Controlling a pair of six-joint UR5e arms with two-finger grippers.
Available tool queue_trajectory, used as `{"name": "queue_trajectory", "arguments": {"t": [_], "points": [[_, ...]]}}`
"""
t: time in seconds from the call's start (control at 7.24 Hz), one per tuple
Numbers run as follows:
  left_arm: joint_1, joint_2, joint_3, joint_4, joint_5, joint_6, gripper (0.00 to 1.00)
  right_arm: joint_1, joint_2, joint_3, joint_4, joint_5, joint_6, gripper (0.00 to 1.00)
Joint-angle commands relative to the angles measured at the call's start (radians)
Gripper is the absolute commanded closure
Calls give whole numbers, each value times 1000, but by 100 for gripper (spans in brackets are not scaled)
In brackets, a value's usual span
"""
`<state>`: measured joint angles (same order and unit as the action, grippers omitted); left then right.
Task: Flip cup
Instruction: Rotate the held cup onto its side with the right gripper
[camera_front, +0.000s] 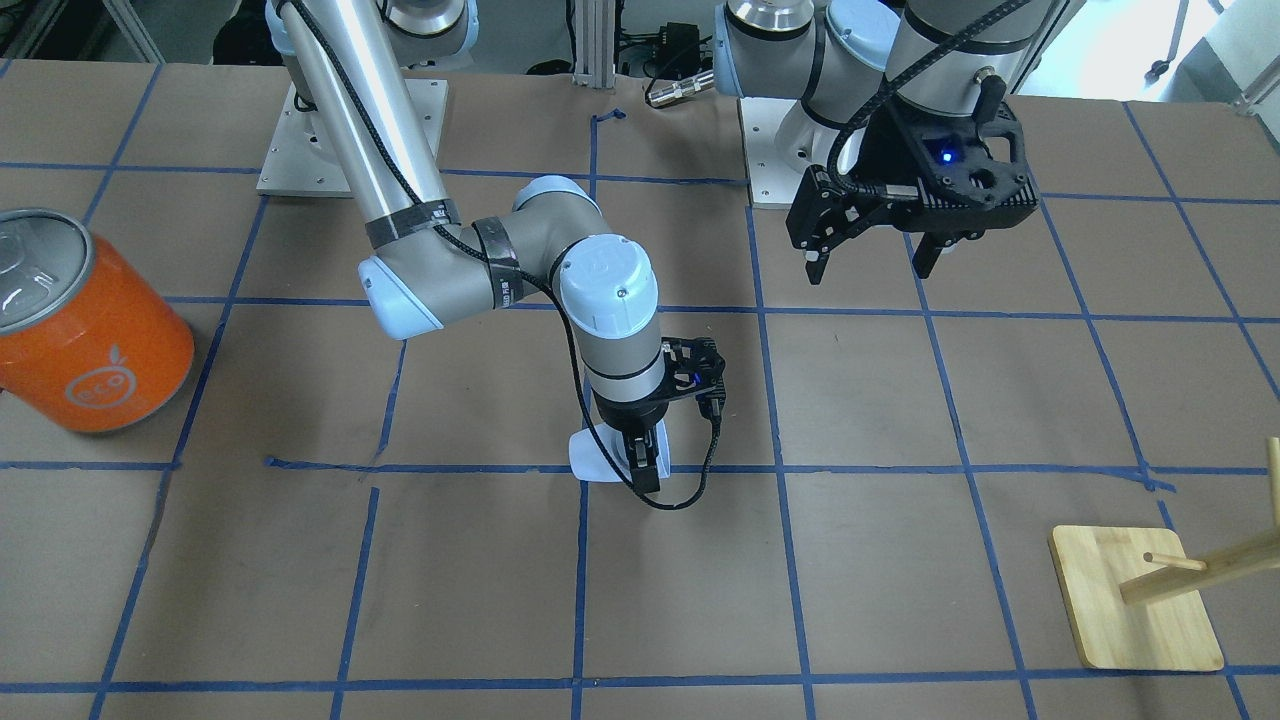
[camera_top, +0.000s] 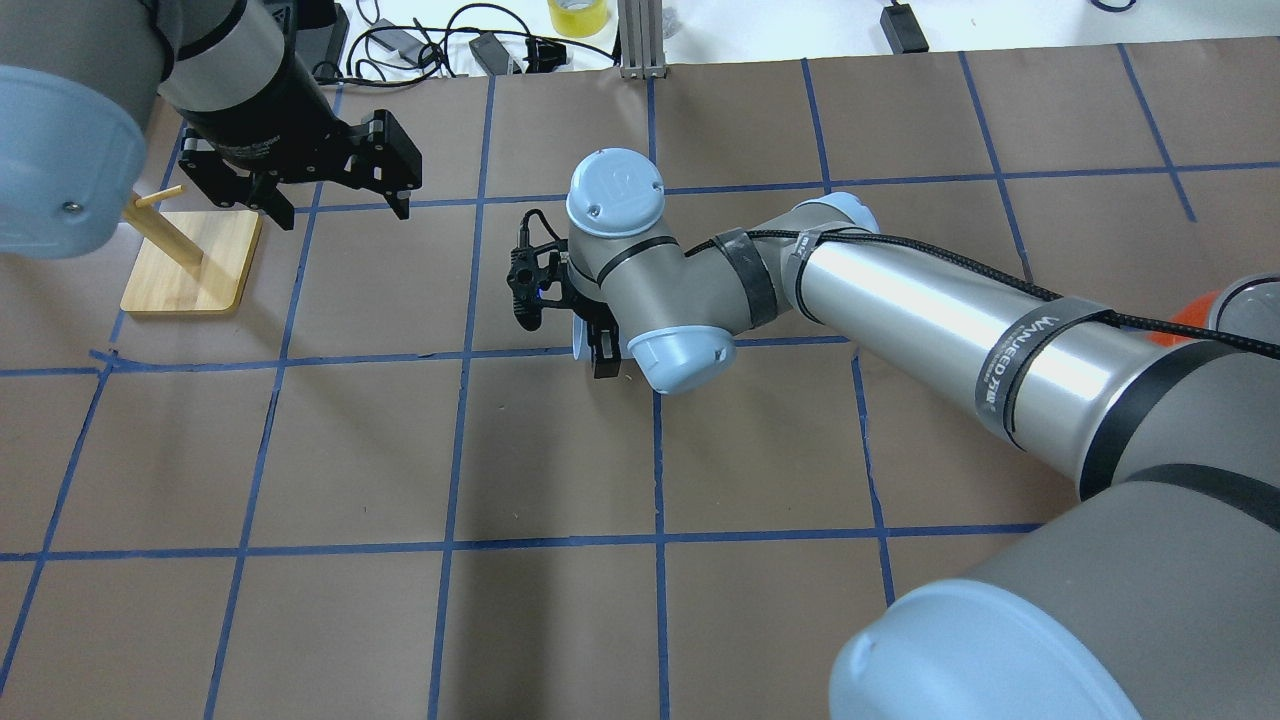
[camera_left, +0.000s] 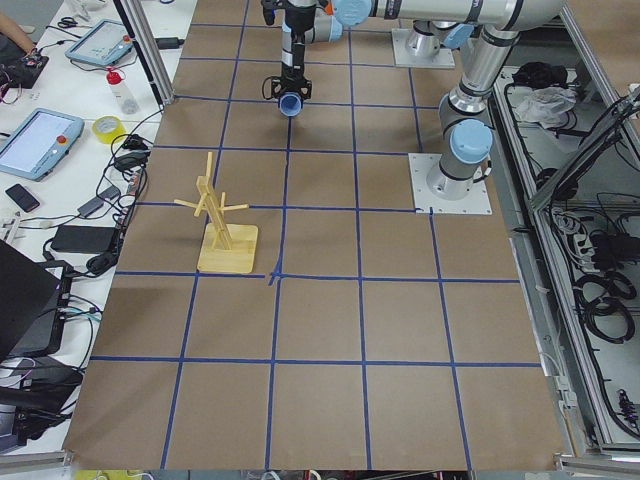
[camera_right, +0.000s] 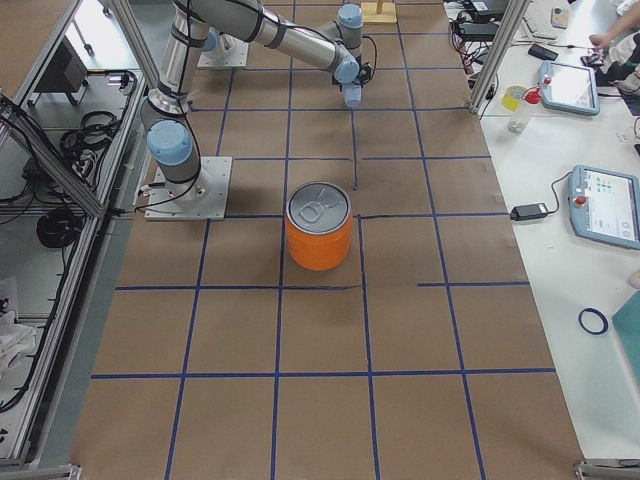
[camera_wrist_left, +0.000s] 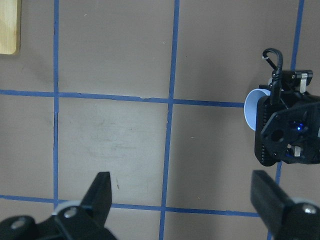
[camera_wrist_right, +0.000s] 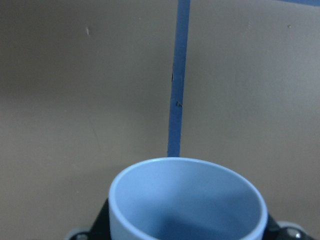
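- The small pale blue-white plastic tumbler (camera_front: 588, 455) sits near the middle of the brown-paper worktop with its blue tape grid (camera_front: 900, 560), just beside a crossing of tape lines.
- It is tipped over, with its mouth turned sideways rather than up. It is very low over the worktop, and I cannot tell whether its lower edge touches.
- The right claw (camera_front: 645, 465) reaches down from above and is clamped across the tumbler. In the right wrist view, dark parts of the claw show on both sides of the round, bluer-inside mouth.
- The left claw (camera_front: 870, 268) hangs over bare worktop well apart from the tumbler, its jaws spread wide and holding nothing.
- Handling, as a judgement: a thin-walled, handleless plastic cup should be very light, so lifting takes little force.
- Its smooth, tapering wall may let it slide towards the narrow base under a squeeze. The wall could also flex or pop out of the grip if pinched hard.
- The best hold looks to be across the wall close under the rim, where the mouth stiffens it, pressed only firmly enough to turn it.
- The large orange can with a silver lid (camera_front: 95, 330) and the wooden peg stand on its flat base (camera_front: 1135, 610) are both well apart from the tumbler.
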<state>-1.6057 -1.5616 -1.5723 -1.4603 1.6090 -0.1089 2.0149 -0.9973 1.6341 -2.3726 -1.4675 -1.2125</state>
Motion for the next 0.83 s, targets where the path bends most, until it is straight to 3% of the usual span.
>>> {"name": "queue_trajectory", "arguments": {"t": [0.0,0.28,0.41,0.55,0.69], "points": [[0,0,-2,0,0,0,0,2,2,0,-2,-7,13,78],[0,2,0,1,-3,0,0,2,2,-2,0,4,13,60],[4,0,2,0,-45,2,0,1,3,-2,0,6,13,54],[12,-11,-1,0,-75,6,0,2,5,0,-5,4,11,41],[42,-23,-11,3,-80,33,0,2,6,-2,-7,0,7,38]]}}
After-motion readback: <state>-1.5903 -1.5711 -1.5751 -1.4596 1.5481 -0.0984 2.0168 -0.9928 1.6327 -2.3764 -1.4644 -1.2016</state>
